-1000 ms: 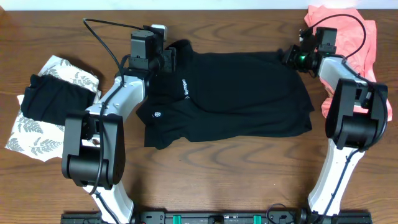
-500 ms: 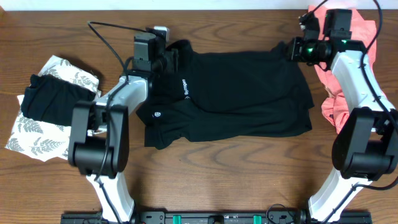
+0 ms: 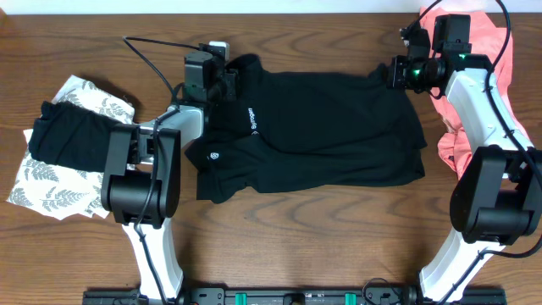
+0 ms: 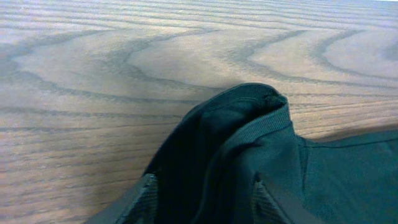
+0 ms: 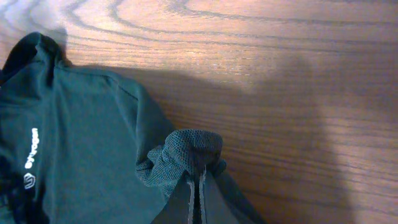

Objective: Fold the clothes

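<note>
The black short-sleeved collared shirt [image 3: 322,127] lies spread across the middle of the table, with a sleeve at the back left and white logos showing. My left gripper [image 3: 227,82] is at that sleeve. In the left wrist view its fingers [image 4: 205,193] stand wide apart with the sleeve [image 4: 249,124] between them. My right gripper [image 3: 395,74] is at the shirt's back right corner. In the right wrist view it [image 5: 199,180] is shut on a bunched fold of the shirt [image 5: 81,137], lifted slightly off the wood.
A salmon-pink garment [image 3: 500,59] lies heaped at the back right, under the right arm. At the left, a folded black garment [image 3: 68,140] rests on a white leaf-print garment [image 3: 93,97]. Bare wood lies in front of the shirt.
The right arm has swung outward and its gripper has risen slightly toward the back, still holding the shirt corner. The left arm's elbow has shifted right. Its gripper stays at the back left sleeve.
</note>
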You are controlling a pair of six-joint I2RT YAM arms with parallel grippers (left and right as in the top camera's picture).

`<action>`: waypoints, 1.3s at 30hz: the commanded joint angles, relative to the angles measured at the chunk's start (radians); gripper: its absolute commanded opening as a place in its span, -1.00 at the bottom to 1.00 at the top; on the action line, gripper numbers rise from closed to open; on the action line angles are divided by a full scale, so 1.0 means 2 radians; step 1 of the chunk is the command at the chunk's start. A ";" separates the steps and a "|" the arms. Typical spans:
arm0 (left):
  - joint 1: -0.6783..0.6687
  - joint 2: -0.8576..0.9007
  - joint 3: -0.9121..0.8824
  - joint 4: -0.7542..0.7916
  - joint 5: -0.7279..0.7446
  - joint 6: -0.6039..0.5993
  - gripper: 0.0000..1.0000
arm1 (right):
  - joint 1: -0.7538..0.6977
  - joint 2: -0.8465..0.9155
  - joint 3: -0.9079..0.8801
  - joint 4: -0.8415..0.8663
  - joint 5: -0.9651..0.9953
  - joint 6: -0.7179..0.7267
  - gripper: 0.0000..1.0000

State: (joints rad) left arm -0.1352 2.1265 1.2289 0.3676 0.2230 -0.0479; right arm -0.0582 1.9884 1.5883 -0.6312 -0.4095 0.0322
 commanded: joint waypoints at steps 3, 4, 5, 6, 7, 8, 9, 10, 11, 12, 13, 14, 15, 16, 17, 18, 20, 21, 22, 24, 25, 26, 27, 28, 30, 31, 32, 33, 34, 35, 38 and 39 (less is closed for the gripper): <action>0.003 0.014 0.001 -0.006 -0.007 0.008 -0.04 | 0.002 -0.004 0.002 -0.002 0.009 -0.011 -0.97; 0.003 0.019 0.001 -0.005 -0.007 0.008 -0.04 | 0.002 -0.004 0.002 -0.003 0.009 -0.011 -0.97; 0.003 0.021 0.001 -0.006 -0.007 0.008 -0.04 | 0.002 -0.004 0.002 -0.005 0.009 -0.011 -0.98; 0.003 0.022 0.001 -0.007 -0.007 0.009 -0.04 | 0.002 -0.004 0.002 -0.006 0.009 -0.011 -0.97; 0.003 0.022 0.001 -0.009 -0.007 0.009 -0.04 | 0.002 -0.004 0.002 -0.007 0.009 -0.011 -0.97; 0.003 0.022 0.001 -0.009 -0.007 0.009 -0.05 | 0.002 -0.004 0.002 -0.007 0.009 -0.011 -0.97; 0.003 0.022 0.001 -0.007 -0.007 0.009 -0.07 | 0.002 -0.004 0.002 -0.007 0.009 -0.011 -0.98; 0.003 0.022 0.001 -0.007 -0.007 0.009 -0.12 | 0.002 -0.004 0.002 -0.007 0.009 -0.011 -0.98; 0.003 0.022 0.001 -0.006 -0.007 0.009 -0.14 | 0.002 -0.004 0.002 -0.007 0.009 -0.011 -0.97; 0.003 0.022 0.001 -0.007 -0.007 0.009 -0.19 | 0.002 -0.004 0.002 -0.007 0.008 -0.011 -0.97; 0.003 0.022 0.001 -0.007 -0.007 0.009 -0.21 | 0.002 -0.004 0.002 -0.007 0.008 -0.011 -0.97; 0.003 0.023 0.001 -0.007 -0.007 0.009 -0.22 | 0.002 -0.004 0.002 -0.007 0.008 -0.011 -0.98; 0.003 0.023 0.001 -0.007 -0.007 0.010 -0.24 | 0.002 -0.004 0.002 -0.008 0.008 -0.011 -0.97; 0.003 0.023 0.001 -0.007 -0.007 0.016 -0.28 | 0.002 -0.004 0.002 -0.008 0.008 -0.011 -0.97; 0.003 0.023 0.001 -0.007 -0.007 0.020 -0.34 | 0.002 -0.004 0.002 -0.008 0.008 -0.011 -0.97; 0.004 0.023 0.001 -0.007 -0.007 0.023 -0.50 | 0.002 -0.004 0.002 -0.008 0.008 -0.011 -0.97; 0.005 0.023 0.001 -0.007 -0.007 0.024 -0.81 | 0.002 -0.004 0.002 -0.008 0.009 -0.011 -0.97; 0.006 0.022 0.001 -0.007 -0.007 0.024 -0.88 | 0.002 -0.004 0.002 -0.008 0.009 -0.011 -0.98; 0.009 0.019 0.002 -0.007 -0.007 0.024 -0.88 | 0.002 -0.004 0.002 -0.008 0.009 -0.011 -0.97; 0.015 0.007 0.004 -0.012 0.002 0.023 -0.88 | 0.002 -0.004 0.002 -0.008 0.009 -0.011 -0.97; 0.019 -0.004 0.005 -0.018 0.013 0.023 -0.88 | 0.002 -0.004 0.002 -0.008 0.009 -0.011 -0.97; 0.022 -0.014 0.007 -0.022 0.021 0.023 -0.88 | 0.002 -0.004 0.002 -0.008 0.009 -0.011 -0.97; 0.025 -0.027 0.007 -0.027 0.025 0.022 -0.88 | 0.002 -0.004 0.002 -0.008 0.009 -0.011 -0.97; 0.028 -0.039 0.008 -0.032 0.025 0.022 -0.88 | 0.002 -0.004 0.002 -0.008 0.009 -0.011 -0.97; 0.033 -0.066 0.008 -0.043 0.025 0.022 -0.88 | 0.002 -0.004 0.002 -0.008 0.011 -0.011 -0.98; 0.036 -0.081 0.008 -0.050 0.025 0.024 -0.88 | 0.001 -0.004 0.002 -0.010 0.015 -0.011 -0.97; 0.037 -0.092 0.007 -0.057 0.025 0.024 -0.88 | 0.001 -0.004 0.002 -0.012 0.021 -0.011 -0.97; 0.038 -0.105 0.007 -0.066 0.025 0.026 -0.88 | 0.001 -0.004 0.002 -0.014 0.024 -0.012 -0.97; 0.039 -0.115 0.008 -0.076 0.025 0.027 -0.88 | 0.000 -0.004 0.002 -0.016 0.026 -0.012 -0.98; 0.039 -0.121 0.007 -0.085 0.025 0.027 -0.88 | -0.001 -0.004 0.002 -0.019 0.028 -0.012 -0.97; 0.039 -0.134 0.007 -0.107 0.027 0.027 -0.88 | -0.001 -0.004 0.002 -0.029 0.037 -0.015 -0.98; 0.039 -0.135 0.007 -0.114 0.029 0.027 -0.88 | -0.001 -0.004 0.002 -0.033 0.037 -0.015 -0.98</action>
State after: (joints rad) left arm -0.0578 1.8534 1.2350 0.1688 0.2638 -0.0128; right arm -0.0586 1.9884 1.5883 -0.6842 -0.3580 0.0284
